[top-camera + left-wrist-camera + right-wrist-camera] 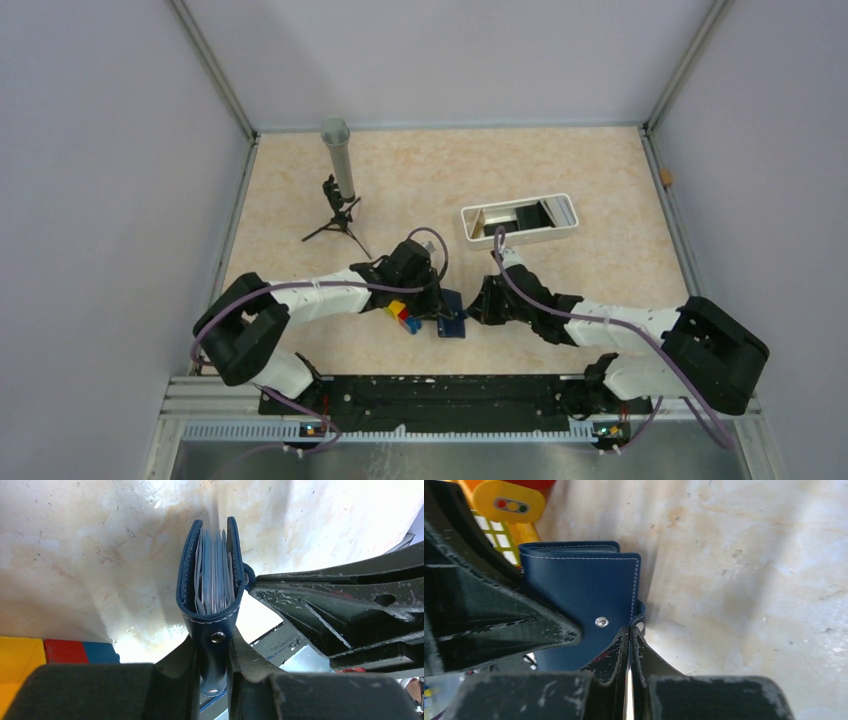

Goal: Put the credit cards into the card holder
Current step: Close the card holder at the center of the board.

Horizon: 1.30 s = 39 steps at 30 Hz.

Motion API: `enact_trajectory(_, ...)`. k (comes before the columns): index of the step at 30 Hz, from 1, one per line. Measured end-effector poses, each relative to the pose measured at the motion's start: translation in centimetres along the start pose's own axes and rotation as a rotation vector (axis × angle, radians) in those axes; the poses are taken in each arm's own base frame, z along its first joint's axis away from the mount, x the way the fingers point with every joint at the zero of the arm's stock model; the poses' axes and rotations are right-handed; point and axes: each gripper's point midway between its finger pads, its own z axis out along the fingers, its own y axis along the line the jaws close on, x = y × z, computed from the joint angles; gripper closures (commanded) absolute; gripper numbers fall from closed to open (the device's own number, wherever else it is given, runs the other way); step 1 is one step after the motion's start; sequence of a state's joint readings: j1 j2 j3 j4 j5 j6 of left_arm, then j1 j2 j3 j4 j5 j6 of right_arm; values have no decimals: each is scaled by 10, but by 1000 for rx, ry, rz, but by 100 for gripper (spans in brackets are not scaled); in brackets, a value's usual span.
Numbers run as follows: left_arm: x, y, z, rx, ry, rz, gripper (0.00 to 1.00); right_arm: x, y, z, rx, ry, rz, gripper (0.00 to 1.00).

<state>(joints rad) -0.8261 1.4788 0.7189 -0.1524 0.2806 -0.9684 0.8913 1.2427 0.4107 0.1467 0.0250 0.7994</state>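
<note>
Beige mottled bench (600,170): left claw (212,652) clamps soft navy-blue fold-over card holder (210,580) by its body; right claw (630,635) fully closed at its edge.

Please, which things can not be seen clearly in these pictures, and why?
- Credit cards: left wrist view shows only pale edges inside the card holder; cards or slots, unclear.
- White tray contents: top view, too small, shadowed.
- Snap tab: right wrist view, right end effector fingertips hide whether it is pinched.
</note>
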Motion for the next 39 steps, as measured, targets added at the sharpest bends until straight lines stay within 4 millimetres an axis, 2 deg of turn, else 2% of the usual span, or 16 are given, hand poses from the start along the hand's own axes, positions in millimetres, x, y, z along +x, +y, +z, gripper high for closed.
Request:
enact_trajectory(12, -1, -1, 0, -20, 22, 31, 100, -8, 31, 0, -181, -27, 28, 100)
enact_trajectory(17, -1, -1, 0, -23, 24, 38, 100, -6, 29, 1, -175, -16, 19, 100)
enact_trajectory(18, -1, 0, 0, -24, 25, 38, 100, -5, 26, 1, -160, -11, 14, 98)
enact_trajectory(21, 0, 0, 0, -26, 26, 40, 100, -5, 13, 2, -69, 6, -15, 78)
enact_trajectory(26, -1, -1, 1, -28, 30, 41, 100, -15, 11, 1, -17, -1, -53, 60)
enact_trajectory(29, -1, -1, 1, -30, 29, 41, 100, -12, 7, 3, -1, 11, -51, 57)
enact_trajectory(33, -1, -1, 1, -33, 31, 41, 100, -4, -3, 8, 43, 44, -41, 59)
enact_trajectory(39, -1, -1, 1, -27, 27, 45, 100, -8, -8, 9, 67, 27, 19, 49)
